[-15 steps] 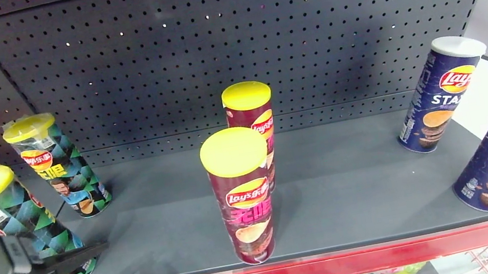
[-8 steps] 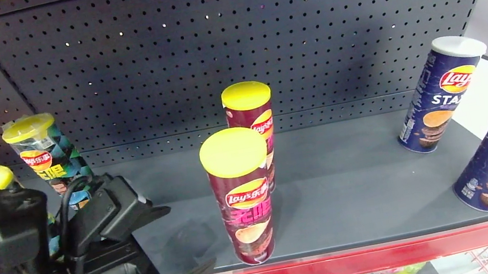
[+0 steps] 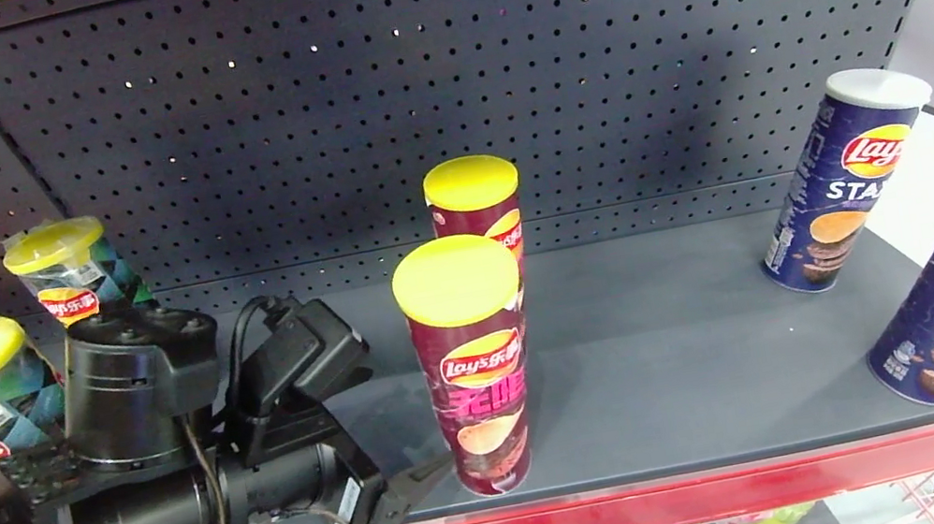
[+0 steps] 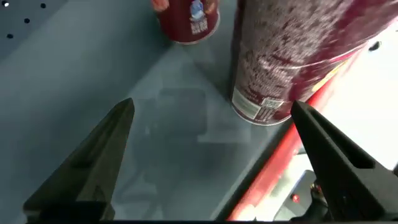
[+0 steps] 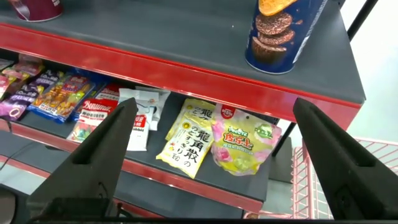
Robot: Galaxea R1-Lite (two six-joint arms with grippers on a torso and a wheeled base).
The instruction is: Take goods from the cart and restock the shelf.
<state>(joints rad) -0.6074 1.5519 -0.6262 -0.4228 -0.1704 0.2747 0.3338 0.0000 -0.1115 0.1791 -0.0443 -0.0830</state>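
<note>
Left pincer (image 4: 212, 106) gapes wide, empty, beside front maroon can (image 3: 474, 374) standing upright, yellow lid (image 3: 455, 280) up.

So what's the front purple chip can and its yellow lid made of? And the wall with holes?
Chip can: probably cardboard, glossy printed wrap catching light. Yellow lid: looks like smooth matte plastic. Wall with holes: likely dark painted metal, evenly punched.

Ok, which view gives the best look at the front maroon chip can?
The head view: the front maroon can stands whole, yellow lid to base, at the shelf edge beside the left gripper. The left wrist view catches its lower body and base; the right wrist view, a maroon sliver, probably its base.
</note>
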